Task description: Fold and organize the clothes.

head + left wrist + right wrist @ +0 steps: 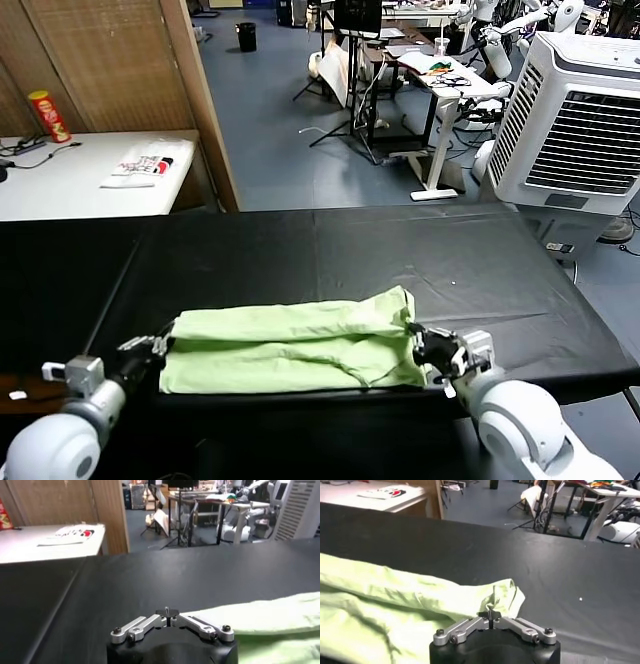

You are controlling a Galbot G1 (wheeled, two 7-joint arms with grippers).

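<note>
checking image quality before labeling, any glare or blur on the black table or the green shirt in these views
Head view: shirt evenly lit, table matte black with a faint sheen, no harsh glare. Left wrist view: background softly blurred, left gripper sharp. Right wrist view: right gripper and cloth folds clear, soft shadows.

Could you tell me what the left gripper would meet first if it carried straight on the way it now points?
Probably the table top: the shut left gripper points slantwise down at the bare black table, with the green shirt off to one side. Beyond the far edge is open floor, though depth is uncertain.

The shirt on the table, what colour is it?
Pale light green, plain; the shirt shows best in the head view.
</note>
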